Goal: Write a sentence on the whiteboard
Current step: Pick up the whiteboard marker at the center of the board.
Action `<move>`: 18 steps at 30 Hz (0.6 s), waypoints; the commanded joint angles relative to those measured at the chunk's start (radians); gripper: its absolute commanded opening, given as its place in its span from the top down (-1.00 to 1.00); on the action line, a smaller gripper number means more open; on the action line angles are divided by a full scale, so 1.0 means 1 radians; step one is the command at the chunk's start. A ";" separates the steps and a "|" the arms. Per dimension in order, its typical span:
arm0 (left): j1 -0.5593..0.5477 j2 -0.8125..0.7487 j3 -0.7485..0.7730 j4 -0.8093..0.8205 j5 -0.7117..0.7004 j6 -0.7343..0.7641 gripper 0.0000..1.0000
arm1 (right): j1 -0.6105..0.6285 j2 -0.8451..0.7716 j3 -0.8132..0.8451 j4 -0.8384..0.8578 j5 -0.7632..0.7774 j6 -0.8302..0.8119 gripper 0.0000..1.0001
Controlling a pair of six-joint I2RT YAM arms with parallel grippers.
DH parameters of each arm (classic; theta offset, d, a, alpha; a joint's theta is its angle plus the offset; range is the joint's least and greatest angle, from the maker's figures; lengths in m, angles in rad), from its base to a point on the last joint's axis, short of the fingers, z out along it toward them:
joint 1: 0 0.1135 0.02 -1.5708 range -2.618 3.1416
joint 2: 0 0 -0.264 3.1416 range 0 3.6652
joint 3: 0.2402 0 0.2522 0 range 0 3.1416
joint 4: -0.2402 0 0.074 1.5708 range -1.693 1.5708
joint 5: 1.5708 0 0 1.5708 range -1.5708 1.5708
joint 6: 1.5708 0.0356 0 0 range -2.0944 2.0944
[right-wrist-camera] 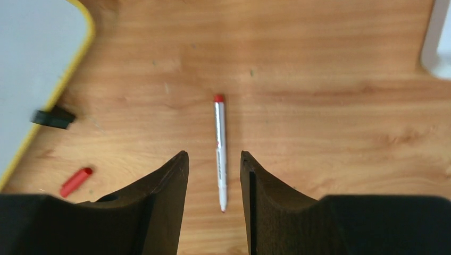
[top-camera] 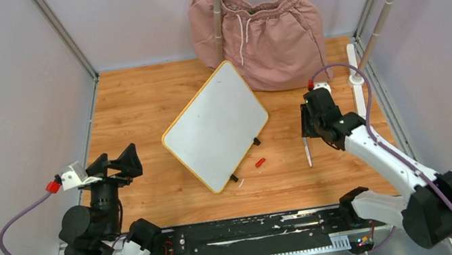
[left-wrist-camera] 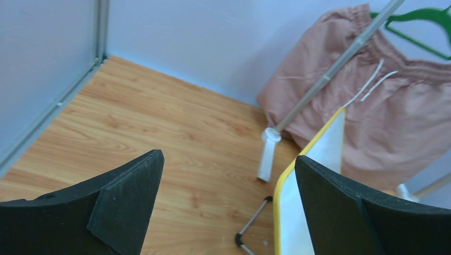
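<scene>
Your right hand (right-wrist-camera: 214, 156) hangs over the marker (right-wrist-camera: 219, 151), fingers partly open, one on each side of the barrel, gripping nothing. The marker lies on the table (top-camera: 139, 114) with its red cap (right-wrist-camera: 76, 181) off and lying apart, nearer the whiteboard (top-camera: 215, 126). The whiteboard sits mid-table, turned at an angle, and its face looks blank: none of the sentence is written. Your left hand (top-camera: 114, 163) is spread wide and empty, held up at the left, well apart from the whiteboard.

The barrel is thin and round, so if one finger meets it first as you close, it will likely roll or skid out. Grip too near one end and it may pivot once the nib presses down. I cannot tell for sure from the wrist view which end carries the nib, so check before lifting; held the wrong way round, it writes nothing. The whiteboard rests on small feet with nothing steadying it, so pen pressure could shove it across the table.
</scene>
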 commanded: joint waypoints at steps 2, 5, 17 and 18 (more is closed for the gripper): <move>-0.004 0.045 -0.004 0.013 -0.096 0.144 -1.00 | -0.116 0.144 0.053 -0.204 -0.213 -0.022 0.09; -0.004 0.000 -0.045 0.042 -0.055 0.174 -1.00 | -0.118 0.207 0.090 -0.205 -0.225 -0.036 0.04; -0.004 -0.133 -0.063 0.023 -0.045 0.203 -1.00 | -0.136 0.503 0.223 -0.220 -0.227 -0.058 0.13; -0.004 -0.132 -0.063 0.026 -0.043 0.204 -1.00 | -0.137 0.511 0.226 -0.216 -0.225 -0.061 0.14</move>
